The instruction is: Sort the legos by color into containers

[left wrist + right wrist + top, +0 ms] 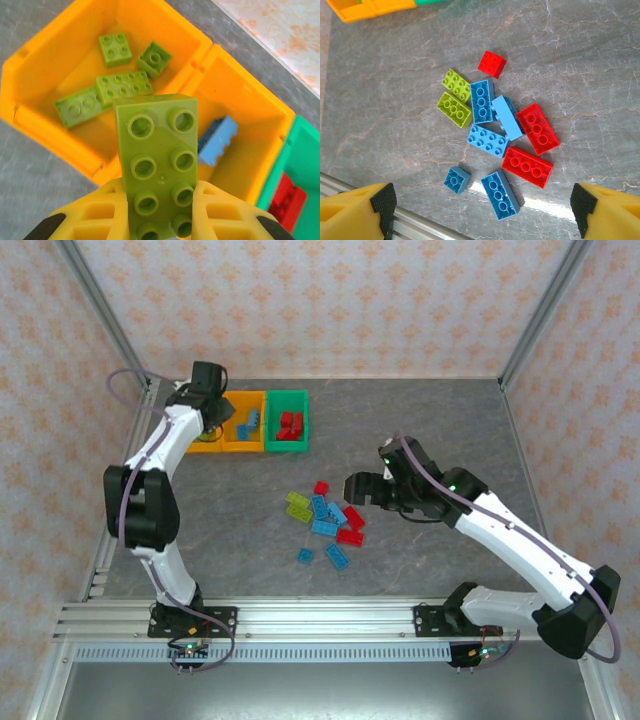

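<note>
The left gripper [160, 215] pinches a lime green brick [157, 160] between its jaws, above the outer orange bin [30, 80], one bin away from the green bin [300, 165] with its red bricks [287, 202]. The middle orange bin [260, 110] touches the green one. The right gripper [482, 205] hangs with jaws spread wide over the loose legos [495, 130] on the table [595, 60] -- well apart from the green bin, nearer the arms' bases

Red, blue, lime legos [488, 142]; orange and green bins [243, 448]; grey veined table [395, 75].
</note>
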{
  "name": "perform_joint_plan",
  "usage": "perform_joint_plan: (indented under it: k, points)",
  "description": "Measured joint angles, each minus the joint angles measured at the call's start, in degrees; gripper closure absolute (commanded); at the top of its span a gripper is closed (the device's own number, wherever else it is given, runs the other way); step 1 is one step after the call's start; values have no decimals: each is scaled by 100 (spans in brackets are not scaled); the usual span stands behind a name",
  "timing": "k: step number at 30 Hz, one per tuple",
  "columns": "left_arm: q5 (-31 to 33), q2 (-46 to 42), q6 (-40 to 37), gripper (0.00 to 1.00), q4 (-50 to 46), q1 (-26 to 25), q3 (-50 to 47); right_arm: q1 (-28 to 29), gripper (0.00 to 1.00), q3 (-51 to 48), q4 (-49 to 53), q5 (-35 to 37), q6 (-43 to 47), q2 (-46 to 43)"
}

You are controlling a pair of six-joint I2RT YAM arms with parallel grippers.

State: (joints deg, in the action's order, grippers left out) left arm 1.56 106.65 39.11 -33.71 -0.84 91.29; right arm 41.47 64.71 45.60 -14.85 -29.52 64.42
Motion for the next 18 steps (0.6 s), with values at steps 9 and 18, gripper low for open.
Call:
perform_joint_plan:
  k: [9,18]
  points:
    - [-699,927,-323,34,-127,850,758,0,7,-190,26,70,-101,-354]
    - [-1469,-911,-282,33,-74,407,-525,0,7,-358,24,678,-136,-76]
